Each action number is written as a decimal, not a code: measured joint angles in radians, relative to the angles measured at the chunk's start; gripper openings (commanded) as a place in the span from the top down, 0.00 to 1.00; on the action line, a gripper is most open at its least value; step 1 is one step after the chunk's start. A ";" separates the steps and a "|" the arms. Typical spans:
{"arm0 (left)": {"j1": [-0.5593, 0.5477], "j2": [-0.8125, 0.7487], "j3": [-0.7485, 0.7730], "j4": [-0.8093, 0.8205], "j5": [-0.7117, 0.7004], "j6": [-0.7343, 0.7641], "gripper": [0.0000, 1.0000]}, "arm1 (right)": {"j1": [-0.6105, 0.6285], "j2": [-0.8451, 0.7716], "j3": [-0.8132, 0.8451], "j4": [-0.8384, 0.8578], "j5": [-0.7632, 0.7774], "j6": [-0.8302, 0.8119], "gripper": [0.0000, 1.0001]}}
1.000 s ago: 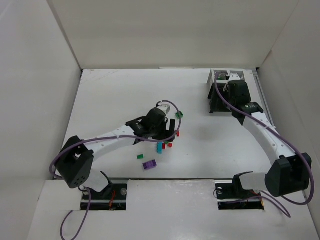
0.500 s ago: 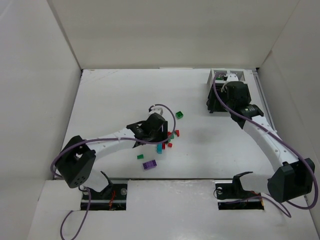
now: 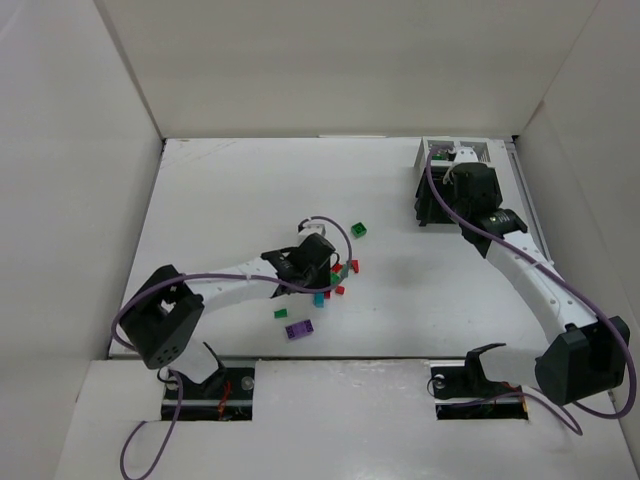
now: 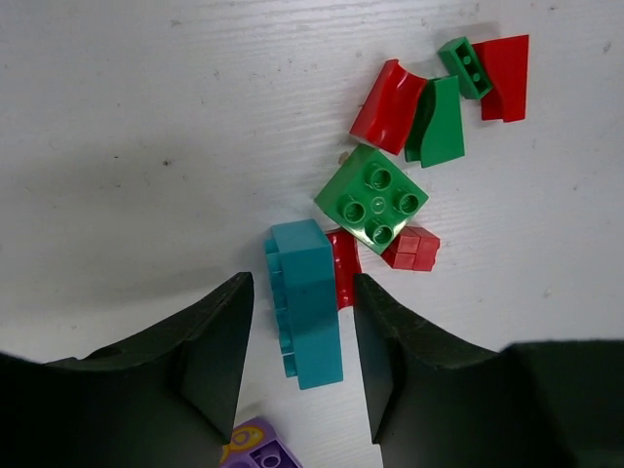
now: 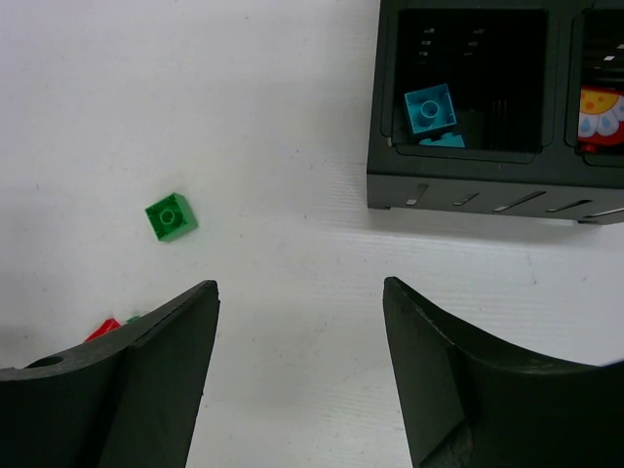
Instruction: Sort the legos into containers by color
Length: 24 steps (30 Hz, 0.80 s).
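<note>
A pile of legos lies mid-table. In the left wrist view a teal brick (image 4: 307, 297) lies between my left gripper's (image 4: 302, 331) open fingers, with a gap on each side. Beyond it are a green square brick (image 4: 372, 198), red pieces (image 4: 387, 93) and a green curved piece (image 4: 437, 122). A purple brick (image 4: 255, 450) shows at the bottom edge. From above, the left gripper (image 3: 318, 272) is over the pile. My right gripper (image 5: 300, 322) is open and empty next to the black bins (image 5: 468, 180). One bin holds a teal brick (image 5: 430, 107).
A lone green brick (image 3: 358, 230) lies behind the pile and also shows in the right wrist view (image 5: 171, 216). A small green piece (image 3: 281, 313) and the purple brick (image 3: 298, 329) lie nearer the bases. White bins (image 3: 455, 153) sit behind the black ones at the far right.
My left gripper has moved toward the near edge over the pile and now straddles the teal brick. The right gripper shifted slightly by the bins, then stayed still.
</note>
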 measured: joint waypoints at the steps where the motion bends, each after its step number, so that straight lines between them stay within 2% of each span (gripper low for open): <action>1: -0.002 0.005 0.000 -0.002 -0.005 -0.004 0.59 | 0.000 0.000 0.000 0.000 0.002 0.000 0.27; 6: -0.006 0.041 0.000 -0.024 -0.030 -0.013 0.68 | 0.000 -0.001 -0.002 0.000 0.004 0.000 0.27; 10: -0.005 0.054 0.003 -0.031 -0.043 -0.021 0.79 | 0.000 -0.012 -0.017 -0.003 0.010 0.000 0.27; 12: -0.005 0.055 0.007 -0.033 -0.047 -0.021 0.88 | 0.000 -0.017 -0.019 -0.002 0.011 0.000 0.27; 14: -0.005 0.054 0.010 -0.037 -0.050 -0.021 0.90 | 0.003 -0.025 -0.023 -0.002 0.011 0.000 0.27; 17: -0.005 0.033 0.012 -0.046 -0.053 -0.014 0.98 | 0.006 -0.037 -0.030 0.000 0.002 -0.003 0.27; 20: -0.005 -0.051 0.012 -0.050 -0.056 0.030 1.00 | 0.006 -0.047 -0.033 0.008 -0.066 -0.030 0.27; 24: 0.003 -0.243 0.014 0.026 -0.018 0.171 1.00 | 0.006 -0.076 -0.052 0.063 -0.300 -0.100 0.26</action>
